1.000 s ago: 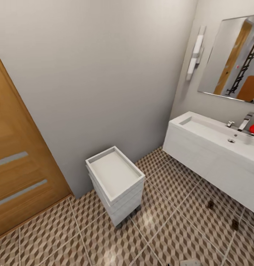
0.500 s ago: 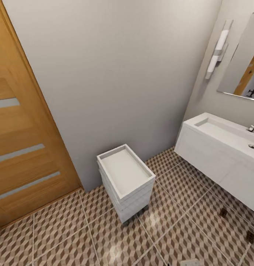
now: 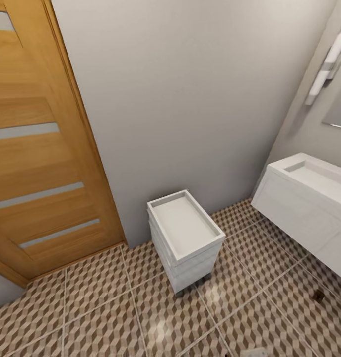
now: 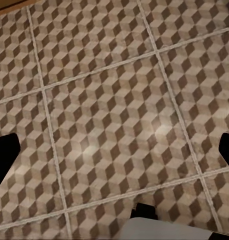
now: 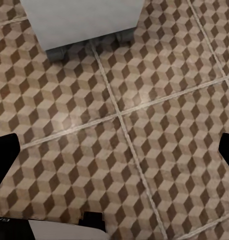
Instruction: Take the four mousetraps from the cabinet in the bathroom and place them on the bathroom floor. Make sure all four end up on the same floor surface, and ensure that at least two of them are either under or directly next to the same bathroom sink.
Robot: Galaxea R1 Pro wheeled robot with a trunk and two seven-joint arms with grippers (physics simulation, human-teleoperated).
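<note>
**Searching, nothing in hand**

Head: door (image 3: 41, 148), white trolley (image 3: 185, 238), sink (image 3: 309, 198); one mousetrap (image 3: 318, 295) on floor (image 3: 91, 317) beneath the sink.
Left wrist: gripper (image 4: 114, 155) spread wide, empty.
Right wrist: gripper (image 5: 114, 155) likewise; turning risks clipping the trolley.

The bathroom floor (image 3: 105, 317) is laid in large square tiles printed with brown, tan and white cubes, split by pale grout lines. A small white drawer cart (image 3: 186, 238) stands on it near the grey wall, and one mousetrap (image 3: 318, 295) – small, dark – lies below the white vanity (image 3: 309, 218)
</note>
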